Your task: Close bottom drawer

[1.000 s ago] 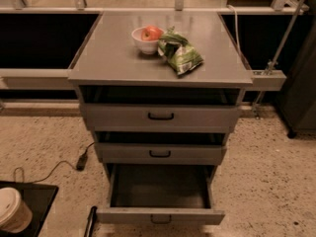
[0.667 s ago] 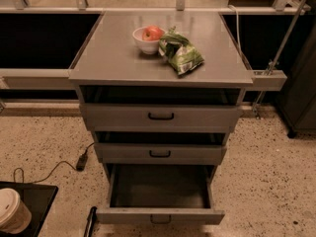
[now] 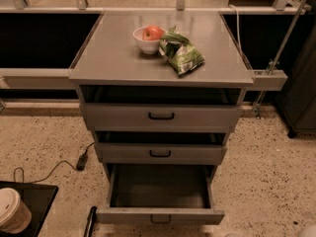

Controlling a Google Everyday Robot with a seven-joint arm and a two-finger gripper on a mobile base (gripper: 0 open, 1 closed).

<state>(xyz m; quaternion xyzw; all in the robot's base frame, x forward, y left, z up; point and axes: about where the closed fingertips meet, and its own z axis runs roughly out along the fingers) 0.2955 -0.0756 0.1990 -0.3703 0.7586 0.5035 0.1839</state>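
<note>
The bottom drawer (image 3: 160,215) is the lowest of three in a grey metal cabinet (image 3: 118,58). It is pulled far out toward the camera. Its flat grey front has a small black handle (image 3: 160,219) at the centre, and its dark interior (image 3: 160,186) looks empty. The two drawers above it, the top one (image 3: 161,116) and the middle one (image 3: 160,153), stand slightly out from the frame, with dark gaps above them. The gripper is not in view in the camera view.
On the cabinet top sit a white bowl (image 3: 144,43) with a red apple (image 3: 152,32) and a green snack bag (image 3: 180,53). A black cable and adapter (image 3: 81,161) lie on the speckled floor at left. A lidded paper cup (image 3: 12,210) stands on a black tray at bottom left.
</note>
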